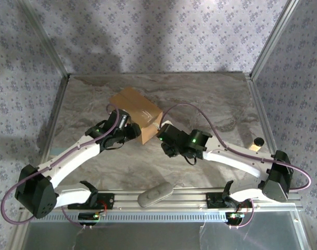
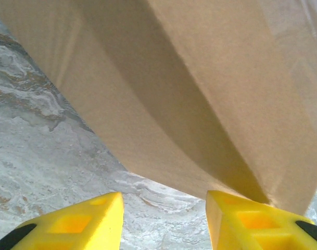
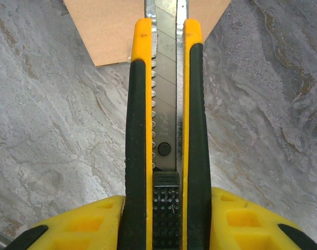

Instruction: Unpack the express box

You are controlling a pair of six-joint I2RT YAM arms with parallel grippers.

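- At the middle of the marble table point(image 1: 210, 99), a little toward the far side, sits the express box point(image 1: 136, 108), a plain brown cardboard carton turned at an angle to the table's edges.
- Both arms reach inward to it, the left one at its near-left side and the right one at its near-right corner.
- The left gripper point(image 2: 163, 203) has its yellow fingers apart, with bare table showing in the gap and nothing held; the box's brown wall rises just ahead, and its lower corner comes down right beside one finger.
- The right gripper point(image 3: 166, 208) is clamped on a utility knife point(image 3: 166, 156) with a yellow and black handle.
- The knife's segmented blade is pushed out and points at the box's corner; whether the tip touches the cardboard I cannot tell.
- A grey oblong object point(image 1: 154, 194) lies at the table's near edge between the arm bases.
- A small cylinder point(image 1: 257, 143) with a dark top stands near the right edge.
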